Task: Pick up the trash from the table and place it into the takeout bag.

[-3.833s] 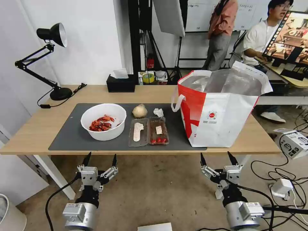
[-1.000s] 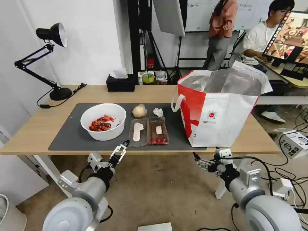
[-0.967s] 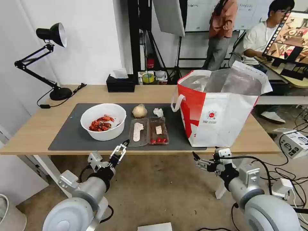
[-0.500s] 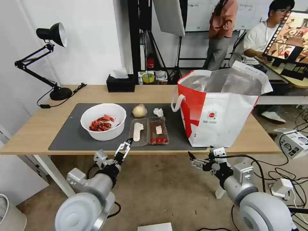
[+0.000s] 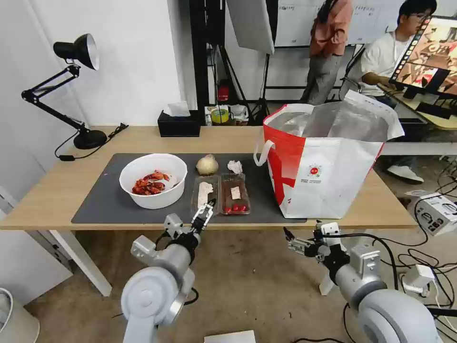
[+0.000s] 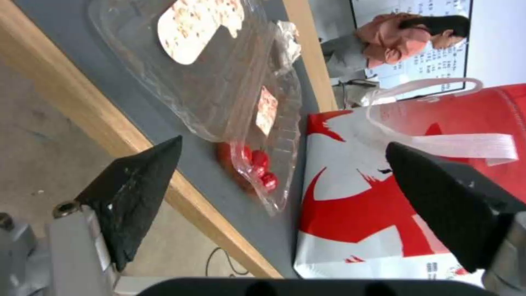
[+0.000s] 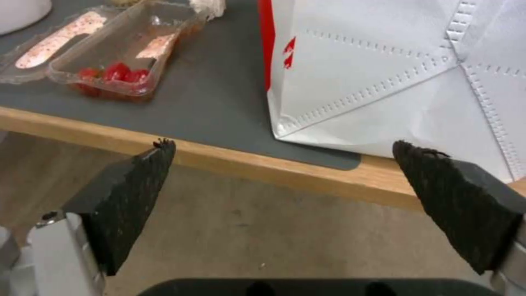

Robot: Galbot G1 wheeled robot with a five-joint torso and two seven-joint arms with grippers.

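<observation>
Left tool (image 5: 205, 215) wide open at table (image 5: 57, 190) edge, before clear tray (image 5: 220, 194).

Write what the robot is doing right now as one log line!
left tool: open, at plastic tray near edge | right tool: open, before table edge | trash: untouched

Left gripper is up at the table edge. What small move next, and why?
Probably ease the left gripper forward over the clear tray. It is open and empty at the mat's near edge, the tray lies just beyond it, and no trash is in the bag yet.
</observation>
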